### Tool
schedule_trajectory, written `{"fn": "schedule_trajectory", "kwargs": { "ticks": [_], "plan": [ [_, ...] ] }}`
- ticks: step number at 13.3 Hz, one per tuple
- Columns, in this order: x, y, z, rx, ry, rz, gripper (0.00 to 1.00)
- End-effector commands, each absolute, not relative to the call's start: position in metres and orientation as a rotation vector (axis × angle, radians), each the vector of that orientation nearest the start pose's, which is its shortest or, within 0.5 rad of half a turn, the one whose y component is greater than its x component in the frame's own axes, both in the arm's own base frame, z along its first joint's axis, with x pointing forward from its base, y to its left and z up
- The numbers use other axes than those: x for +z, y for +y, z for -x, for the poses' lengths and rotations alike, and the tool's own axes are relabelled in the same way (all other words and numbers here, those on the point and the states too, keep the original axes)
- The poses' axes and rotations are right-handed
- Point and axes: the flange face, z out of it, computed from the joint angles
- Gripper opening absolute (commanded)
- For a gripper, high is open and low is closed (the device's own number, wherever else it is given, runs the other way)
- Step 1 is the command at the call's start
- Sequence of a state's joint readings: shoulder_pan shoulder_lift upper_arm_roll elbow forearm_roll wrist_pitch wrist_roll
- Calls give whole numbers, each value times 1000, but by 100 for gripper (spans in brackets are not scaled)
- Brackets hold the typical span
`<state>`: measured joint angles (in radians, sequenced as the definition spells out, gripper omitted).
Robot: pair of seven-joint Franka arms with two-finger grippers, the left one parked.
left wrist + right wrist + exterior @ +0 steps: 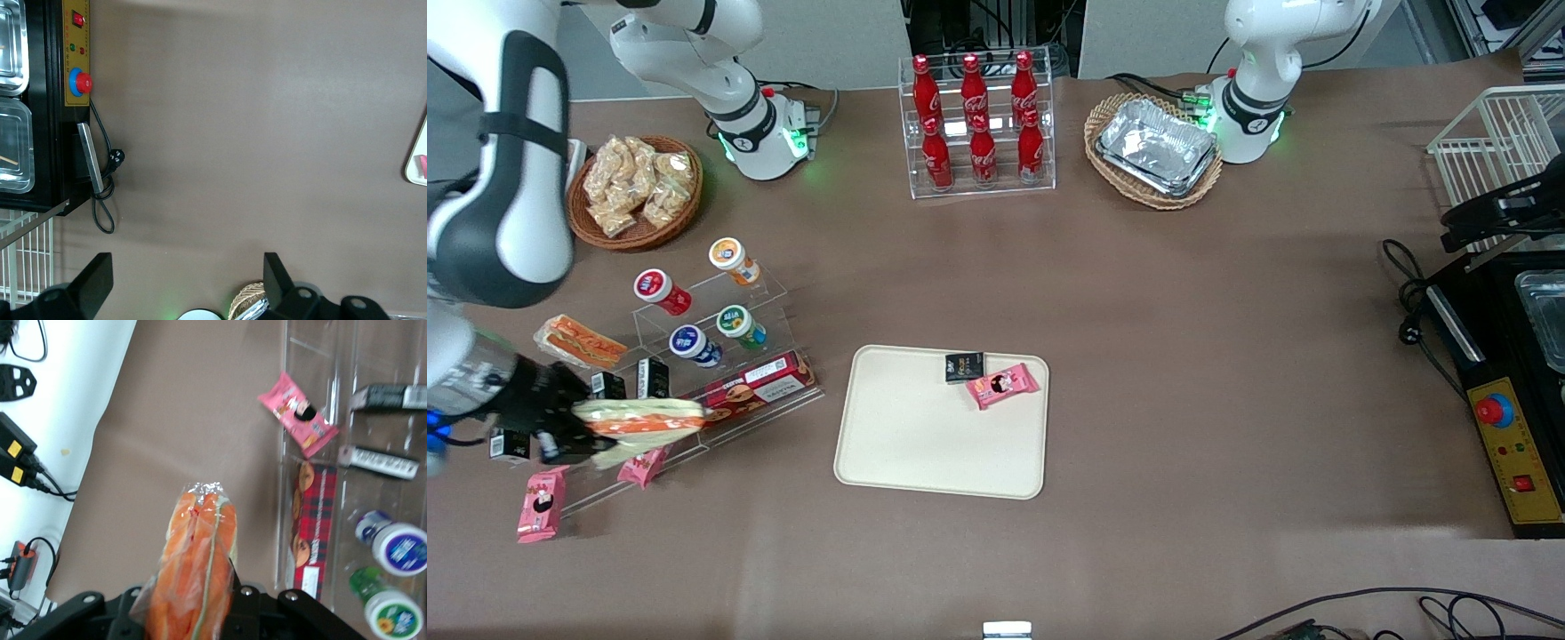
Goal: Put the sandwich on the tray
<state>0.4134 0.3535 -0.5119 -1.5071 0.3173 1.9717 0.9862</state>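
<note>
Nearest the front camera on the working arm's end of the table, a pink snack packet point(542, 503) is lying flat on the brown tabletop, just beside the clear acrylic display rack point(694, 356). Above the rack's nearer edge, the gripper point(574, 425) is hanging in the air with its fingers pinching one end of the sandwich point(640, 425). From the wrist camera the sandwich point(197, 570) is projecting straight out from between the fingers, with its clear wrap, orange filling and a thin green line visible.

Step in hand: the sandwich is lifted and carried, clear of the table; the transfer toward the tray point(925, 436) is not yet done. The tray is lying well apart from the gripper, toward the middle of the table. A black packet point(964, 366) and a second pink packet point(1004, 385) are occupying its corner farthest from the camera, toward the parked arm's end; the rest of its surface is bare.

Next move, as a judgement: the arm is needing to travel sideways over the rack, then lower and release on the bare part of the tray. A second, stubbier sandwich point(578, 340) is resting beside the rack.
</note>
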Motion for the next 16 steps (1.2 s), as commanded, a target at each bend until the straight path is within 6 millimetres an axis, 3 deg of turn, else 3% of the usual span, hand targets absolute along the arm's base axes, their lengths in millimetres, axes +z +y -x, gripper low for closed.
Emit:
{"fn": "schedule_trajectory", "kwargs": {
  "ticks": [1, 3, 6, 11, 15, 16],
  "plan": [
    [484, 50, -683, -138, 1665, 2429, 32],
    [470, 79, -685, -132, 1659, 2446, 32],
    [459, 106, -685, -130, 1665, 2447, 32],
    [449, 136, -685, -142, 1625, 2464, 32],
    [409, 161, -692, -175, 1678, 2446, 34],
    [396, 179, -693, -170, 1692, 2421, 34]
  ]
}}
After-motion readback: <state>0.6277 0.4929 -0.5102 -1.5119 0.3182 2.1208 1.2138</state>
